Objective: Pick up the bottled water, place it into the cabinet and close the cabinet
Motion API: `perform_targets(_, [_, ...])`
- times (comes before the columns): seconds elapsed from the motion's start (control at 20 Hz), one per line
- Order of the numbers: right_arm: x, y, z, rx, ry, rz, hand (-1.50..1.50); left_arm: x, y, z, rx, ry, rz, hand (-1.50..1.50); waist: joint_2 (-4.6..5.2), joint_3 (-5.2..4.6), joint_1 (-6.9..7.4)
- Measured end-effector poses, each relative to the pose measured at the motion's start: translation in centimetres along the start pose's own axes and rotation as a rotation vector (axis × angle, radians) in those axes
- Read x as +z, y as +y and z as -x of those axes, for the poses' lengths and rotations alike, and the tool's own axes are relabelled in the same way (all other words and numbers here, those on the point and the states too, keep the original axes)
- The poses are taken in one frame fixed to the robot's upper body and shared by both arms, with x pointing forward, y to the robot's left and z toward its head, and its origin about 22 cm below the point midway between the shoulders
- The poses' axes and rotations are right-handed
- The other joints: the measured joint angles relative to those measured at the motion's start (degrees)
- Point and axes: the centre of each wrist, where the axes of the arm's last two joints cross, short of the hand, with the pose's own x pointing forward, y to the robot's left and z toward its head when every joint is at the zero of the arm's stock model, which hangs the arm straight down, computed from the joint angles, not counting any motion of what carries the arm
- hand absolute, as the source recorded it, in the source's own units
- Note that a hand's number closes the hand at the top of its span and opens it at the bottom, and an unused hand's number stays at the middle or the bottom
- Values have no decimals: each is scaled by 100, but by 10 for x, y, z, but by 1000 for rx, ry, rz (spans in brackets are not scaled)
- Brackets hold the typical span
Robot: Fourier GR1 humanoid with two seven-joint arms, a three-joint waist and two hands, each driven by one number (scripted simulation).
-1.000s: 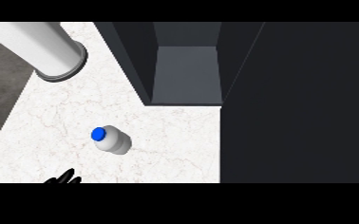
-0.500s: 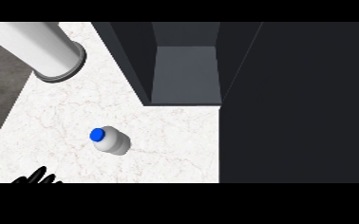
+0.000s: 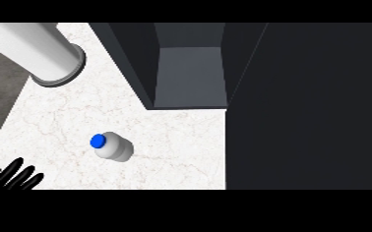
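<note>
Bottled water [image 3: 111, 146] is the target, not yet gripped; looks upright on the counter [image 3: 181, 142], blue cap [image 3: 98, 141] up, nearer the counter's front-left corner than the cabinet.

L to R:
- Left hand [image 3: 18, 174] shows only as fingers by the counter's front-left corner; straight and spread, holding nothing, apart from the bottle.
- Pale cylinder [image 3: 45, 54] lies near the back-left corner; keep off it.
- Cabinet [image 3: 190, 73] at the counter's back is open, w/ a grey floor inside and nothing seen on it.
- Dark panel [image 3: 298, 103] fills the right side; door or cabinet side, can't tell.
- Right hand not in view.

To do the pick well, I'd say: come at the bottle from the side; wrap the body below the cap, not the cap itself; thumb opposite fingers; lift straight up before carrying toward the opening. Risk: nudging it over, since it's narrow and would roll.
</note>
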Motion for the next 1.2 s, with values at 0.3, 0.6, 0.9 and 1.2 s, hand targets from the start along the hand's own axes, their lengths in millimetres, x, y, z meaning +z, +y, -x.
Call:
perform_targets(0.3, [8,-4,3,-5,-2,-6,-150,-11,21,11,-17,6,-21,-150,10,-3,-63])
perform_targets(0.6, [16,-6,6,-17,-6,-14,-150,-32,37,31,-60,21,-7,-150,15,-5,-86])
perform_targets(0.9, [21,-13,6,-5,-8,-18,-150,-55,46,70,-79,37,-5,-150,21,-8,-79])
perform_targets(1.2, [29,-16,6,-10,-2,-27,-150,-82,53,91,-110,52,-41,-150,21,-7,-91])
